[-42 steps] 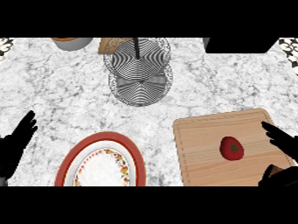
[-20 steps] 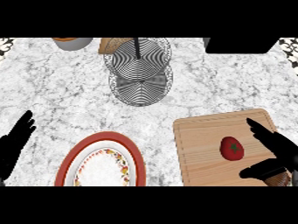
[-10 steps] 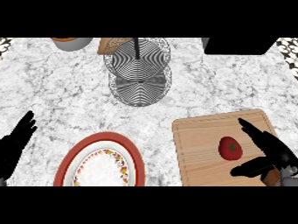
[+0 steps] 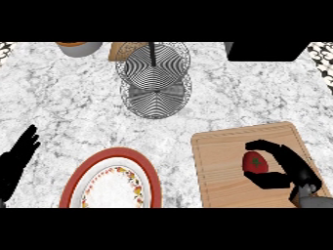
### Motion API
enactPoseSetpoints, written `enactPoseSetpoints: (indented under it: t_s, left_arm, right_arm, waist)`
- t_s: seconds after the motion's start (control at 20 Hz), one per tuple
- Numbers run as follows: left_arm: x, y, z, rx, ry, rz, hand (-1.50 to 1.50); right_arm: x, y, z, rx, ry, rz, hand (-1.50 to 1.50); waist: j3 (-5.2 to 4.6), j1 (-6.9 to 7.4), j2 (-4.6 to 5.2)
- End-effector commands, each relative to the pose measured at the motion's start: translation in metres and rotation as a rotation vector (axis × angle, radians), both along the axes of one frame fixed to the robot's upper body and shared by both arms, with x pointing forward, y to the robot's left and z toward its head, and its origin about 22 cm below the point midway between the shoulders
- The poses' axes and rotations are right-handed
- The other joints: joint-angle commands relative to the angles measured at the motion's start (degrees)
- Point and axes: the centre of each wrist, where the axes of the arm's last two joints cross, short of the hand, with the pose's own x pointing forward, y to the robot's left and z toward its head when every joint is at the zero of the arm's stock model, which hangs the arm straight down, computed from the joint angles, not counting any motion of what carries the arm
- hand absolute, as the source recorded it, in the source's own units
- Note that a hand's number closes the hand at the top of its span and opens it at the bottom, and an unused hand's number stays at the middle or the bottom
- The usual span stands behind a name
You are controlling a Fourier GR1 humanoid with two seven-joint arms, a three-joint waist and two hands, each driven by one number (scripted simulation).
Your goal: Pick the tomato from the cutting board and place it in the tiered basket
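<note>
We see the right hand (image 4: pixel 293 168) curled round the tomato (image 4: pixel 256 162) on the cutting board (image 4: pixel 223 166), near right; tiered basket (image 4: pixel 155 80) far centre; plate (image 4: pixel 114 180) near left; left hand (image 4: pixel 7 168) relaxed, fingers straight.

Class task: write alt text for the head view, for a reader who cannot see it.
The robot's right hand curls round a red tomato on a wooden cutting board at the counter's lower right. A wire tiered basket stands at the top centre, a red-rimmed plate lies lower left, and the open left hand rests at the left edge.
</note>
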Motion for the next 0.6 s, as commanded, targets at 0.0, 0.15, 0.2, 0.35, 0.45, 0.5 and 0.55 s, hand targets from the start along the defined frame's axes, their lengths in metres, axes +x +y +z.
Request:
enactPoseSetpoints:
  t_s: [0.0, 0.15, 0.2, 0.35, 0.45, 0.5, 0.55]
  left_arm:
    - [-0.002, -0.011, -0.006, 0.002, -0.006, 0.014, 0.00]
    - [0.012, -0.011, 0.000, 0.008, -0.007, -0.001, 0.00]
    - [0.003, -0.008, 0.003, 0.029, -0.003, 0.009, 0.00]
    - [-0.014, -0.009, 0.006, 0.009, -0.001, 0.011, 0.00]
    - [-0.002, -0.006, 0.004, 0.006, -0.012, -0.013, 0.00]
    - [-0.006, -0.010, 0.004, 0.002, -0.008, -0.001, 0.00]
    - [0.006, -0.008, 0.006, 0.008, 0.009, -0.022, 0.00]
  right_arm:
    - [0.008, 0.018, -0.013, 0.024, -0.064, 0.018, 1.50]
    - [0.002, 0.020, -0.017, 0.047, -0.104, -0.028, 1.50]
    - [-0.011, 0.015, -0.015, 0.039, -0.123, -0.056, 1.50]
    - [-0.012, 0.007, -0.009, 0.042, -0.132, -0.135, 1.50]
    - [-0.008, 0.009, 0.012, 0.002, -0.152, -0.167, 1.50]
    - [-0.018, 0.081, 0.017, -0.052, -0.231, -0.099, 1.50]
    - [0.004, 0.120, 0.028, -0.120, -0.283, 0.002, 1.50]
  waist:
    - [0.96, 0.53, 0.58]
    - [0.95, 0.30, 0.58]
    - [0.95, 0.27, 0.52]
    - [0.95, 0.40, 0.49]
    - [0.93, 0.21, 0.50]
    - [0.84, 0.03, 0.18]
    - [0.61, 1.51, 0.29]
